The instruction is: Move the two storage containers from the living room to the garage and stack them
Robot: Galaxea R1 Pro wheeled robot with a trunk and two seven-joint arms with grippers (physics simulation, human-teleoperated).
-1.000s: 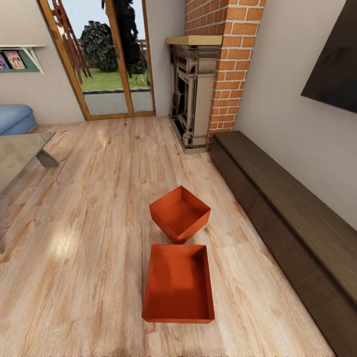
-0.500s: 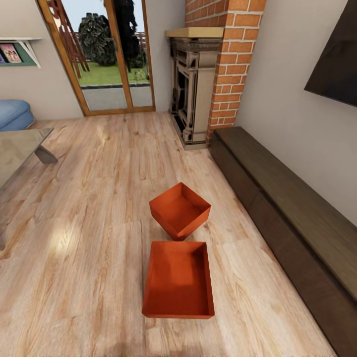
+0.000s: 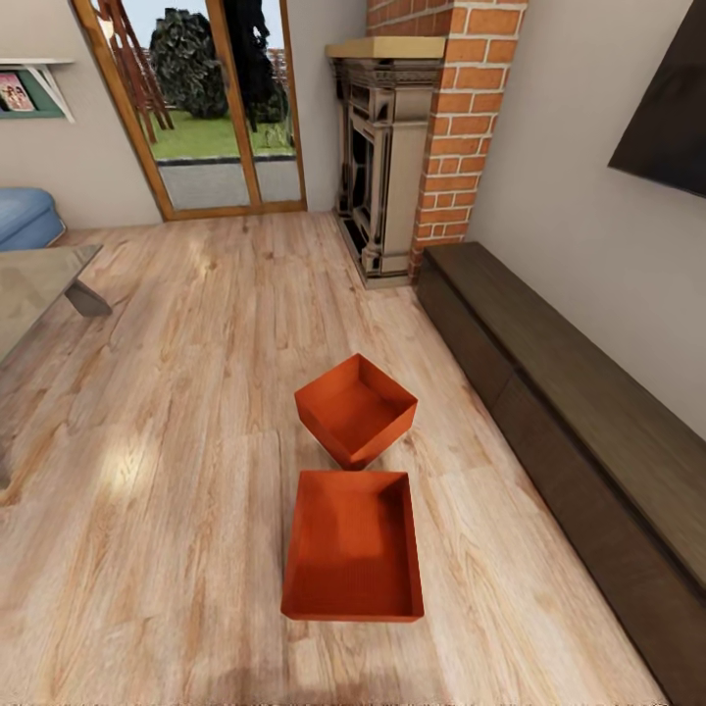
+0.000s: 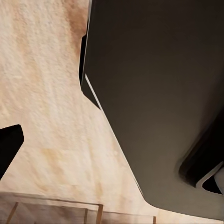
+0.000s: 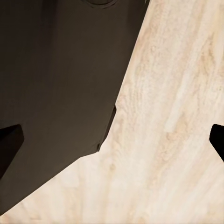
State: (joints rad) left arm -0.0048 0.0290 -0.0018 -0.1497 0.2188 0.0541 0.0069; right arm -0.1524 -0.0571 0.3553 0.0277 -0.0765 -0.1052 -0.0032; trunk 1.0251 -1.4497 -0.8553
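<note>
Containers ahead, arms not yet reaching

Bins sit straight ahead of the robot on the living room's light wood plank floor [image 3: 176, 412]. The near storage container [image 3: 353, 549] lies squarely, long axis running away from the robot; the far storage container [image 3: 355, 407] is turned diagonal, almost touching its far rim. Neither arm looks nearer. The right gripper is spread; whether the left is spread or closed, I cannot tell. A dark-wood cabinet [image 3: 579, 412] flanks the right.

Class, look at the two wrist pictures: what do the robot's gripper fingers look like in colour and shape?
The right gripper has two plain black fingertips with angular, wedge-like ends and no visible markings or cables. One left fingertip looks the same. A smooth, matt dark grey body panel with rounded corners lies beyond it.
</note>
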